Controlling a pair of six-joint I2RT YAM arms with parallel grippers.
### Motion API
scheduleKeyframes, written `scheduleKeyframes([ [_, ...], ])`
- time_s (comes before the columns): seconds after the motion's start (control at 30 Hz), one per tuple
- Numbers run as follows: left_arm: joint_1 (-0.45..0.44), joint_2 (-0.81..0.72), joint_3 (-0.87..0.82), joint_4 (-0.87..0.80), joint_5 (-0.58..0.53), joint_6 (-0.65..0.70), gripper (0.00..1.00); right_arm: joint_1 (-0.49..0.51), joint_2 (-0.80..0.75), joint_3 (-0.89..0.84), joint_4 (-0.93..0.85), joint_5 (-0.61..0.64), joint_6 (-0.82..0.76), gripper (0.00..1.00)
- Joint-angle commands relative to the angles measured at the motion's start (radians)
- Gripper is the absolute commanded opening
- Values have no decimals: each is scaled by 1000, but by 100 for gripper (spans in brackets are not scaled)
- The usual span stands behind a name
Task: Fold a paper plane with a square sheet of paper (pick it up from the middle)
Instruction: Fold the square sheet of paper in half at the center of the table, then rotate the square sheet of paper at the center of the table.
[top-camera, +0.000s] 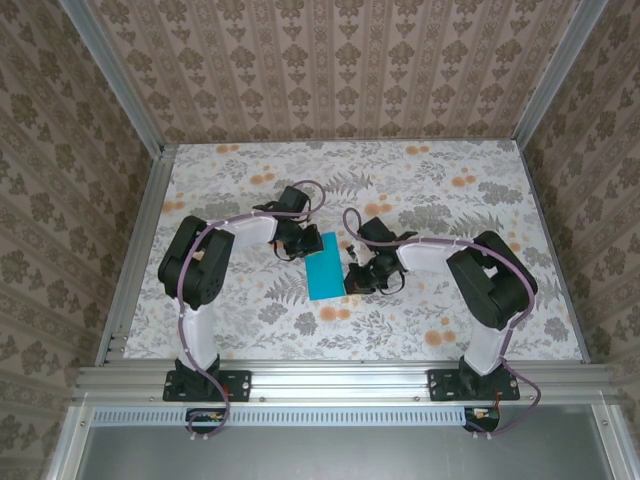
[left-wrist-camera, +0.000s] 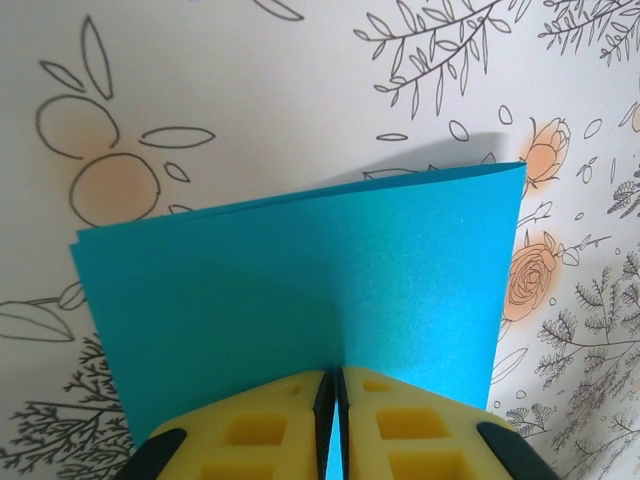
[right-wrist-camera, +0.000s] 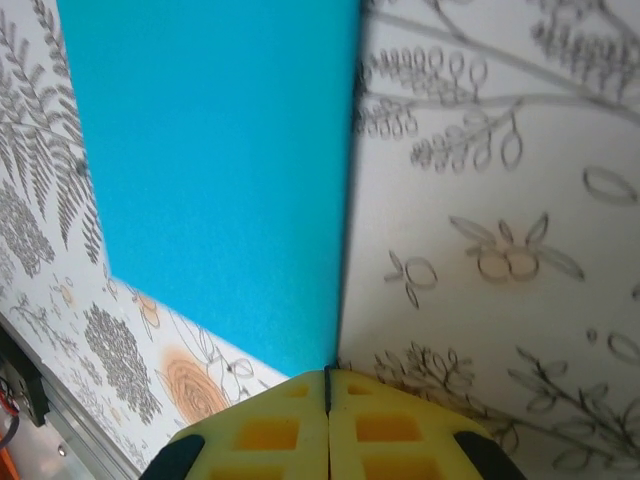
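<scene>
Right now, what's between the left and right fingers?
The folded square sheet of paper, in the top external view; left fingers are shut on top of it and right fingers at its edge.

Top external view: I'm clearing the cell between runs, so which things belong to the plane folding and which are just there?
Job in hand:
square sheet of paper, folded double
left fingers, shut on it
right fingers, shut at its edge

Just there:
floral tablecloth
aluminium frame
patterned walls
</scene>
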Motion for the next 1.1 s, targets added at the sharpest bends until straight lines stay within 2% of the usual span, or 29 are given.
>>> scheduleKeyframes([
  [0.0,-10,61,-30,-56,-57,-5,15,9,-54,-14,-50,21,20,9],
  [0.2,-14,12,4,-44,-24,35,17,1,-111,35,55,71,31,10],
  [0.37,-6,-82,25,-57,-22,35,21,-22,-40,120,109,131,57,10],
  [0.5,15,-190,-12,-68,-61,6,27,-19,47,244,74,142,50,10],
  [0.83,114,-464,-224,-117,-127,-18,48,32,225,456,-35,252,33,9],
  [1.07,143,-566,-338,-102,-150,-6,71,41,342,586,-107,350,51,12],
])
